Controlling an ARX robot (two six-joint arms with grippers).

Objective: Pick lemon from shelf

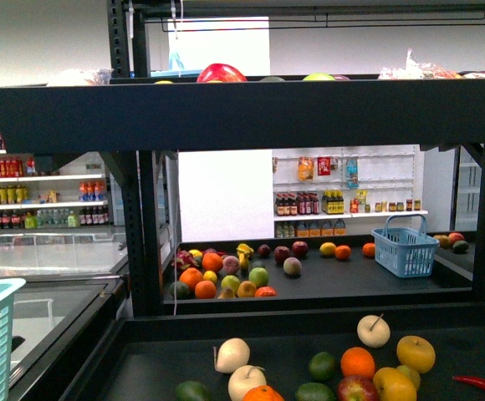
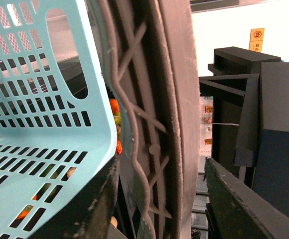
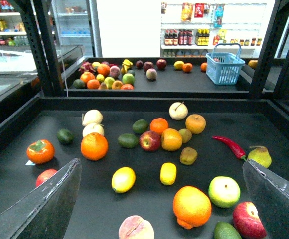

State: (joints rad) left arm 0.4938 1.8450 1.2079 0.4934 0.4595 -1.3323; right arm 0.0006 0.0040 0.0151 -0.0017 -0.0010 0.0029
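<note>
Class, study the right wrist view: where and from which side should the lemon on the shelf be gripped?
Probably grip the lemon across its narrow middle, coming from above with the open right gripper. It lies on its side, long axis tilted, with bare shelf around it.

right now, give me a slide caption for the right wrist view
Open right gripper over the black shelf tier, the lemon lying loose among oranges and apples just ahead.

The black tier of the shelf (image 3: 209,164) before me carries loose fruit lying straight on it. The lemon (image 3: 123,179) lies near an orange (image 3: 94,146), not touching it. A red chili (image 3: 229,146) lies toward the right edge.
</note>
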